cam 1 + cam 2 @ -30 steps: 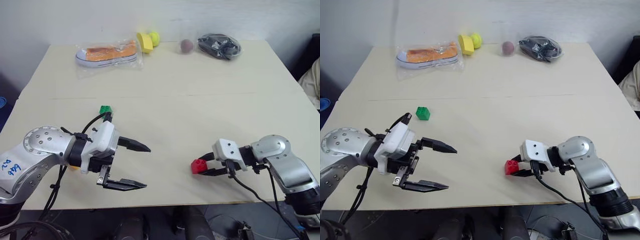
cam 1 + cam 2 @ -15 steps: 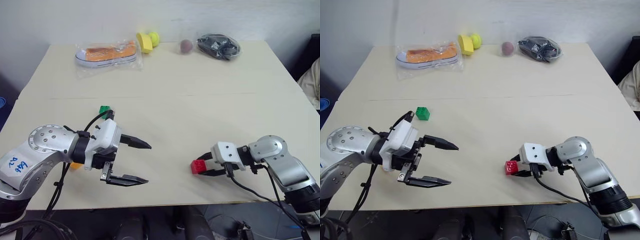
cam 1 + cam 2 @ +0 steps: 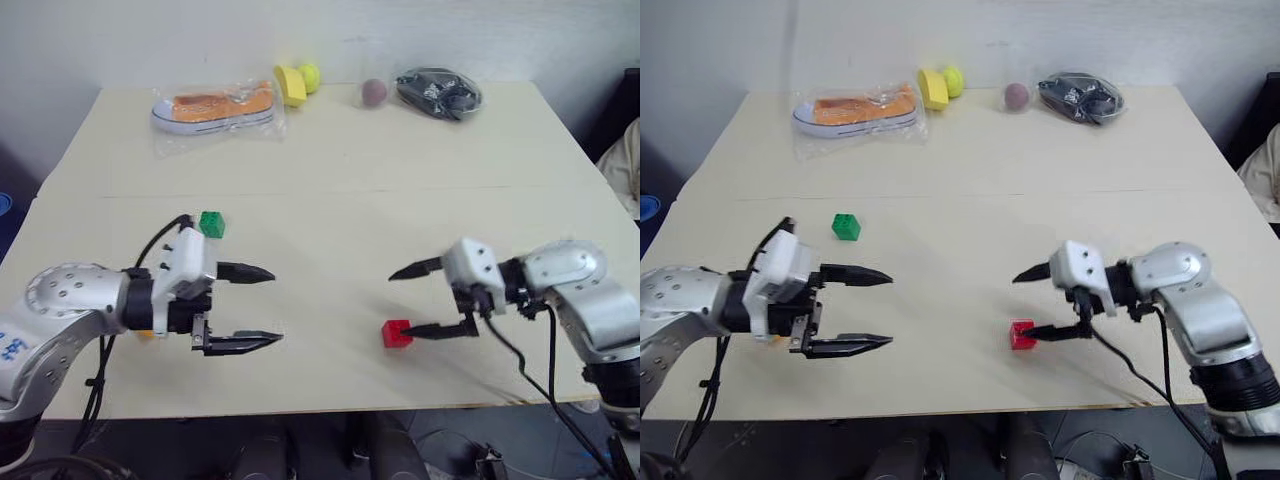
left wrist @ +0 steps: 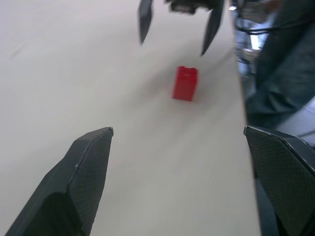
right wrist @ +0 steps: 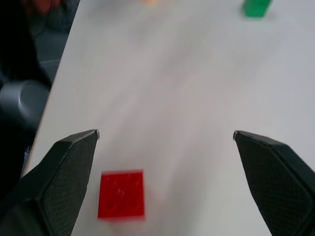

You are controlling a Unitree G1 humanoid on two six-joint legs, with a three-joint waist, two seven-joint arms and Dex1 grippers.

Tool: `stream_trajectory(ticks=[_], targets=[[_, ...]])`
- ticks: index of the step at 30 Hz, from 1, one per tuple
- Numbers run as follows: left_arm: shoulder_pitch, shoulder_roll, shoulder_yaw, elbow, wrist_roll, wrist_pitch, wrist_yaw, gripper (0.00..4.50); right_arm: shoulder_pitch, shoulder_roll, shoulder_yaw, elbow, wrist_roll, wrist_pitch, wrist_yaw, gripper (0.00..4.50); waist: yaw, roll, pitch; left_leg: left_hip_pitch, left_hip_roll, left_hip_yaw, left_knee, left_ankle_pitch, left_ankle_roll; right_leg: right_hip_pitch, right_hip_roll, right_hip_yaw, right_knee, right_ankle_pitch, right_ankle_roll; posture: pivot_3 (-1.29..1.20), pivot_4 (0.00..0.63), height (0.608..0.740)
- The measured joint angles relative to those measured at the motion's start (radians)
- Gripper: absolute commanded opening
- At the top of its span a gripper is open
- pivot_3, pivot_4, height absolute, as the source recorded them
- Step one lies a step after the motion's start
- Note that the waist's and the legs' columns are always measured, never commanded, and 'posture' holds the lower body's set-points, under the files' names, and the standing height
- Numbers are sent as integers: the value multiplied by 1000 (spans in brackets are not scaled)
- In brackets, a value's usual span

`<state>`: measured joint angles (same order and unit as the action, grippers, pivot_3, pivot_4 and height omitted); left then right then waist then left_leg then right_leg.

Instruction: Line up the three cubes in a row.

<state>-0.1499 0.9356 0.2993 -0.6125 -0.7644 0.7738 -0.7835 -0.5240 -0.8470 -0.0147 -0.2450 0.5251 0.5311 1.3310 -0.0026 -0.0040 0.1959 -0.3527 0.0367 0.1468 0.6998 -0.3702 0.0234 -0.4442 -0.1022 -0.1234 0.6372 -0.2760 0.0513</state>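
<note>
The orange-yellow cube [image 3: 147, 331] peeks out behind the wide-open left hand [image 3: 250, 307]; right hand [image 3: 1042, 302] gapes wide over the pale bench [image 3: 400, 180].

The table [image 3: 420, 190] is plain pale cream. On it sit a bright red cube [image 3: 396, 333] and a green cube [image 3: 211, 223]. Both grippers have black fingers [image 3: 245, 272] on white housings. At the far edge lie an orange shoe [image 3: 215, 105] in clear plastic, a yellow-green ball [image 3: 297, 80], and a dull reddish-brown ball [image 3: 373, 92].
</note>
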Motion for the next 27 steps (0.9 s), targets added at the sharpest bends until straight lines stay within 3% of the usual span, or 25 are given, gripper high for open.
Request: stream_trajectory(ticks=[4, 10, 17, 26, 27], targets=[[-147, -137, 14, 82, 102, 201, 382, 4500, -30, 7, -59, -71, 110, 111, -69, 4488, 24, -4, -2, 0, -1, -2, 0, 0, 0, 1, 0, 0, 0, 0, 0, 0, 150, 740], [-405, -269, -92, 256, 254, 415, 679, 4500, -20, 23, -40, -97, 142, 145, -106, 4488, 28, -6, -2, -2, -5, -1, -1, 1, 3, 1, -1, -1, 0, 3, 5, 0, 150, 740], [-604, -367, -163, 621, 369, 374, 703, 4500, -20, 38, -38, -98, 154, 143, -141, 4488, 26, -6, -2, -2, -5, 0, -1, 1, 3, 1, 3, -2, 1, 3, 5, 0, 150, 740], [-673, -430, -188, 882, 452, 289, 685, 4500, -7, 45, -39, -111, 167, 125, -183, 4488, 25, -7, -2, -3, -5, 0, 0, 1, 3, 1, 3, -3, 1, 3, 5, 0, 150, 740], [-676, -433, -188, 904, 458, 284, 684, 4304, -6, 45, -39, -111, 168, 124, -187, 4498, 26, -7, -2, -3, -5, 0, 0, 1, 3, 1, 3, -3, 1, 3, 5, 0, 150, 740]])
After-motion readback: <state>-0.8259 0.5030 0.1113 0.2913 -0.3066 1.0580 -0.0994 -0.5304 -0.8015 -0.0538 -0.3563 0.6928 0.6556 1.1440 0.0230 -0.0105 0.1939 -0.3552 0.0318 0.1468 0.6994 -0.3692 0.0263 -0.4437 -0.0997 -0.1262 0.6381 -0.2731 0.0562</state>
